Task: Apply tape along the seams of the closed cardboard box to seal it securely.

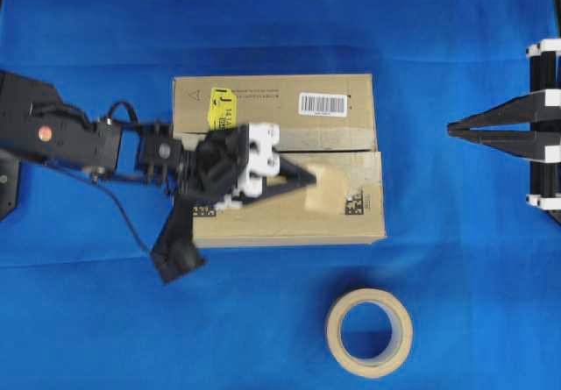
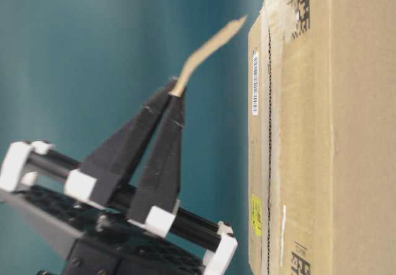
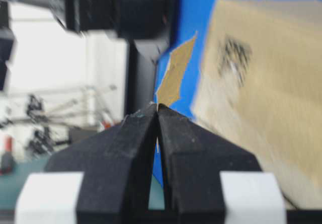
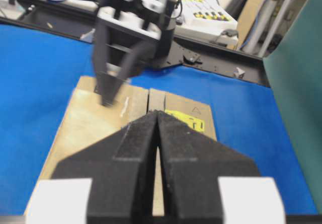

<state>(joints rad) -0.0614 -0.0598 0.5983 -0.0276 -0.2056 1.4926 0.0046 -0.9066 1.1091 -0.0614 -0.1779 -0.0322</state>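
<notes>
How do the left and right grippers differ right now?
The left gripper is over the cardboard box, pinching a tan piece of tape; the right gripper holds nothing. The left reaches out above the box top, while the right sits off beside the box over the blue cloth. Both are shut.

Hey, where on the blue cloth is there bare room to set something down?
Bare blue cloth runs above the cardboard box, between box and right gripper, and lower left of the tape roll. Crowded: the box top, where the left gripper holds the tape.
</notes>
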